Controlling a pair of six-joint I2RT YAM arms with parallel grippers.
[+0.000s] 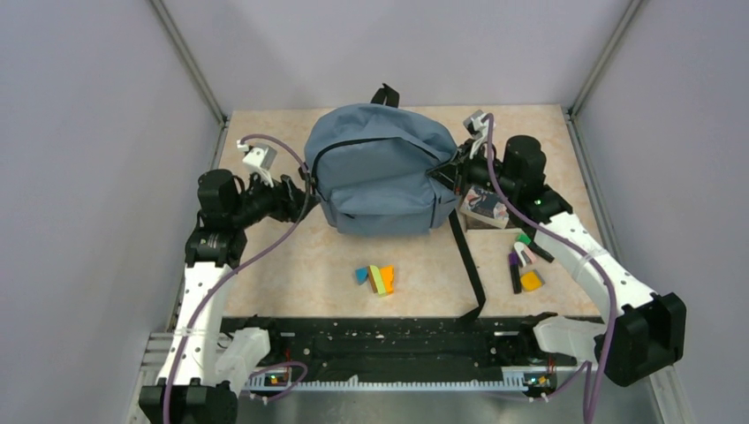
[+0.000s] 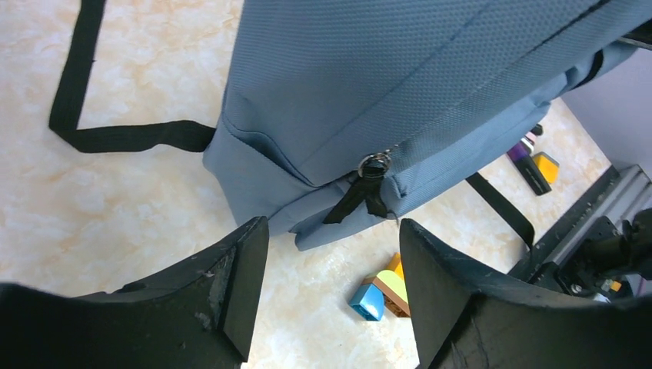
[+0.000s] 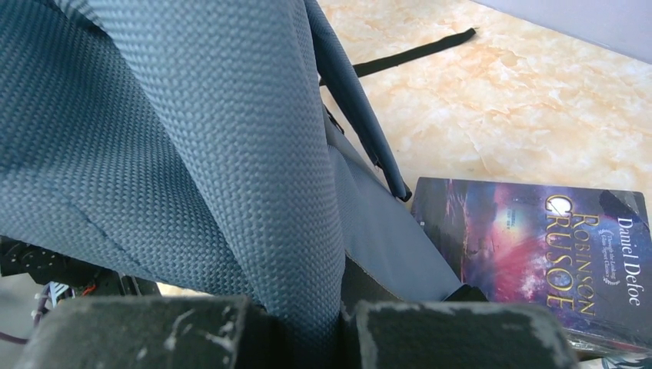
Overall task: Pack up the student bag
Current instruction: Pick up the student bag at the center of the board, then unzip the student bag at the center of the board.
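The bag [image 1: 380,168] sits at the far middle of the bench [image 1: 291,274]. The right hand [image 3: 306,307] pinches a fold of its fabric; the left hand [image 2: 332,231] gapes wide, empty, facing the zip pull [image 2: 367,188].

Slate-blue student bag [image 1: 375,172], soft, bulging, far-middle of table [image 1: 283,274]; black strap [image 1: 468,265] trailing toward near edge
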